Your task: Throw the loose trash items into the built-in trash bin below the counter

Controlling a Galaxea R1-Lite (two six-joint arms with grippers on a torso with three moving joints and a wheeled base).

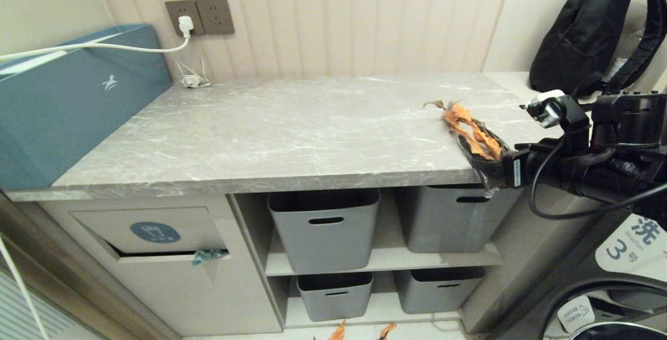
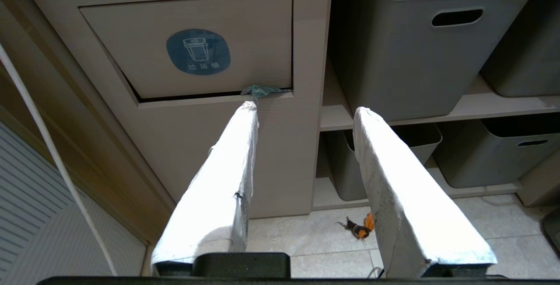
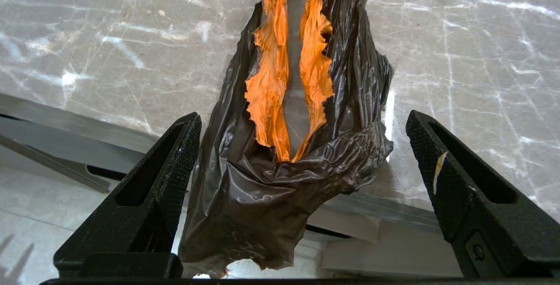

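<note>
light: even, indoor | glare: counter point(image 1: 292, 121) sheen | focus: sharp

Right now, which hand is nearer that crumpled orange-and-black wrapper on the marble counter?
Right. The right hand straddles the crumpled orange-and-black wrapper at the counter edge; the left hand points toward the bin flap below.

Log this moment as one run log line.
right gripper: open around wrapper at counter edge | left gripper: parked facing bin flap

Flap icon point(image 2: 198, 52) reads "垃圾桶"; washer label point(image 1: 633, 246) shows "洗", "3".
</note>
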